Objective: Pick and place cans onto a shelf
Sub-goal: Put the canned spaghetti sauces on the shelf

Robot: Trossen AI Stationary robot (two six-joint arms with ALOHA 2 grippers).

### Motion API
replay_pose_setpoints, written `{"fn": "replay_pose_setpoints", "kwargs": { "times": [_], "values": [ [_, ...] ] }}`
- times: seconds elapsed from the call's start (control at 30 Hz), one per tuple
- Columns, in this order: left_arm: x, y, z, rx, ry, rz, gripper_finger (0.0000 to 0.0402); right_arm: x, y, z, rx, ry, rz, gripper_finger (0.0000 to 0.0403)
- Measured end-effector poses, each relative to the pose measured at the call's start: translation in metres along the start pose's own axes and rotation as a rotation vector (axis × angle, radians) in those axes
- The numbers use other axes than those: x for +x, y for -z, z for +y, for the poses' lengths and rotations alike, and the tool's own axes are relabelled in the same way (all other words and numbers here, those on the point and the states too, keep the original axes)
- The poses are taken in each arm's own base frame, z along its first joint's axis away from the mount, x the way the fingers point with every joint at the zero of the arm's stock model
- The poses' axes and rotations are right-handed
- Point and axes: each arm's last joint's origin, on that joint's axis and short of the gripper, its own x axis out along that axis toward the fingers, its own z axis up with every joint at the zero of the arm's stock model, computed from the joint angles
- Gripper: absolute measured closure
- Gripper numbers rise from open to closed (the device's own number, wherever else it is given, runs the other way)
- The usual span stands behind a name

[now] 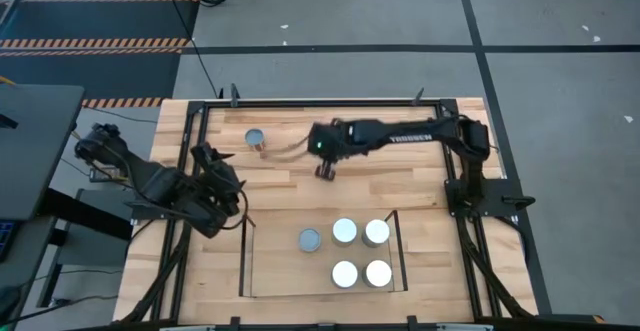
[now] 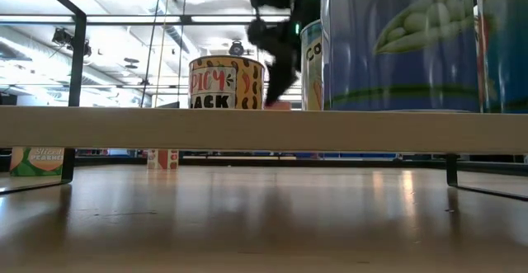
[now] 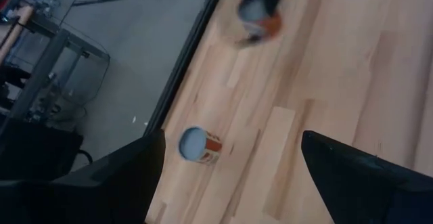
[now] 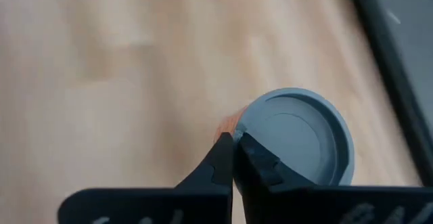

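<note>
looking down from the high view, you see the wooden surface (image 1: 420,176) edged by a black frame (image 1: 330,101). the shelf (image 1: 247,261) lies at the near middle of the surface, its thin dark rails enclosing a light wood base.

the right arm (image 1: 420,133) reaches across the far half of the surface from the right side. the left arm (image 1: 165,189) rests at the left edge, just beside the shelf's left rail.

the right pincer (image 1: 326,169) hangs over bare wood near the far centre. in the right wrist view its fingers (image 4: 223,160) stand pressed together, clenched on the rim of a grey-topped can (image 4: 298,139). the left pincer (image 1: 212,163) points toward the far left corner; in the left wrist view its fingers (image 3: 358,176) stand wide apart, released.

inside the shelf you find five cans. four white-topped cans (image 1: 360,251) form a square block at the right end, and one grey-blue-topped can (image 1: 309,240) stands just left of them.

a lone can (image 1: 257,139) with orange sides stands near the far left corner, well apart from the shelf; the left wrist view shows it between the open fingers (image 3: 197,145). the can in the right pincer is another one.
</note>
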Motion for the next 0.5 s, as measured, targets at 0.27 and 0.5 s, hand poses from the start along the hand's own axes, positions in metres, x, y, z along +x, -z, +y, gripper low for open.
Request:
{"fn": "replay_pose_setpoints", "kwargs": {
  "times": [0.27,0.5],
  "values": [
    [-0.007,0.005,0.016,-0.005,-0.009,-0.023,0.005,-0.051,-0.011,0.079,-0.293,-0.198,-0.1,0.0394],
    [-0.009,0.007,0.023,-0.015,-0.01,-0.035,0.005,-0.103,-0.017,0.129,-0.448,-0.318,-0.245,0.0394]
  ]
}}
